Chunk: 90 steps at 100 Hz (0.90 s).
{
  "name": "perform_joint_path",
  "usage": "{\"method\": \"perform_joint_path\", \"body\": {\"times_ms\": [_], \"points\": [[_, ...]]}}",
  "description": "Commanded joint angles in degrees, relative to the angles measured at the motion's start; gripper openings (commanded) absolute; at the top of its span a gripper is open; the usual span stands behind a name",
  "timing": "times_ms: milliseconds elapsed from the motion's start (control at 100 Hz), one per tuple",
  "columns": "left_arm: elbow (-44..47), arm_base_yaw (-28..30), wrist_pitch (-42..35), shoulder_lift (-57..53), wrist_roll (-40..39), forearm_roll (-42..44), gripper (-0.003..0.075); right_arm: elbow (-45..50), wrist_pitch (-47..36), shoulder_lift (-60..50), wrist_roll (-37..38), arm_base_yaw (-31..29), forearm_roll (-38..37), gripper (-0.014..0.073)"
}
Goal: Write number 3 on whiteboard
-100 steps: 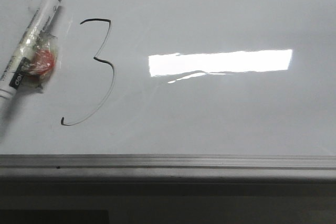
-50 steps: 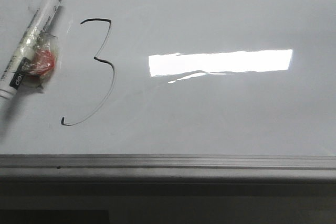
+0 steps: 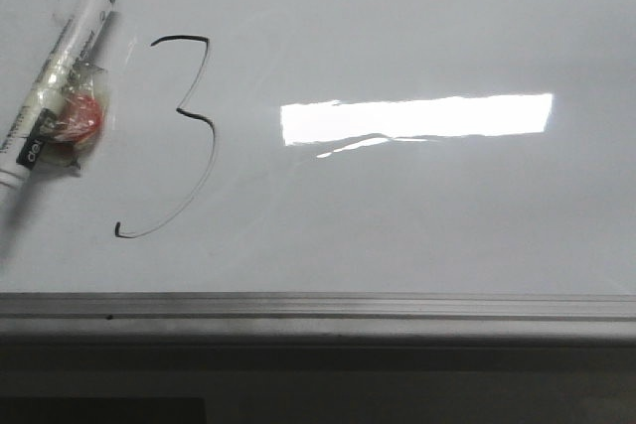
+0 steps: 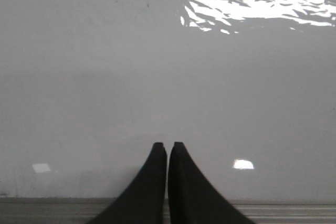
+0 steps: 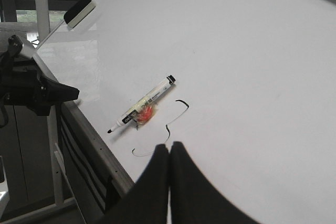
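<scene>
A thin black number 3 (image 3: pixel 194 136) is drawn on the whiteboard (image 3: pixel 417 215), left of the middle. It also shows in the right wrist view (image 5: pixel 170 124), partly behind my fingertips. A white marker (image 3: pixel 55 76) with a black cap and a red lump taped to it lies flat on the board left of the 3; it shows in the right wrist view (image 5: pixel 142 107) too. My left gripper (image 4: pixel 167 145) is shut and empty above bare board near the frame. My right gripper (image 5: pixel 169 146) is shut and empty, raised above the board near the 3.
The board's grey metal frame strip (image 3: pixel 318 307) runs along the near edge. A board eraser (image 5: pixel 80 11) lies at the far corner. The other arm (image 5: pixel 31 85) hangs beyond the board's edge. A bright light reflection (image 3: pixel 417 118) lies right of the 3.
</scene>
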Motion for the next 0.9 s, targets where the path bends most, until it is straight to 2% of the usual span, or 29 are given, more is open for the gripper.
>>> {"method": "perform_joint_path", "body": {"times_ms": [0, 890], "points": [[1.89, 0.15, -2.96, -1.35, -0.59, -0.67, -0.0020, -1.44, -4.26, 0.46, -0.31, -0.36, 0.00, -0.0064], [1.89, 0.15, -2.96, -1.35, -0.59, -0.67, -0.0020, -1.44, -6.03, 0.46, 0.72, -0.36, 0.46, -0.0064]]}}
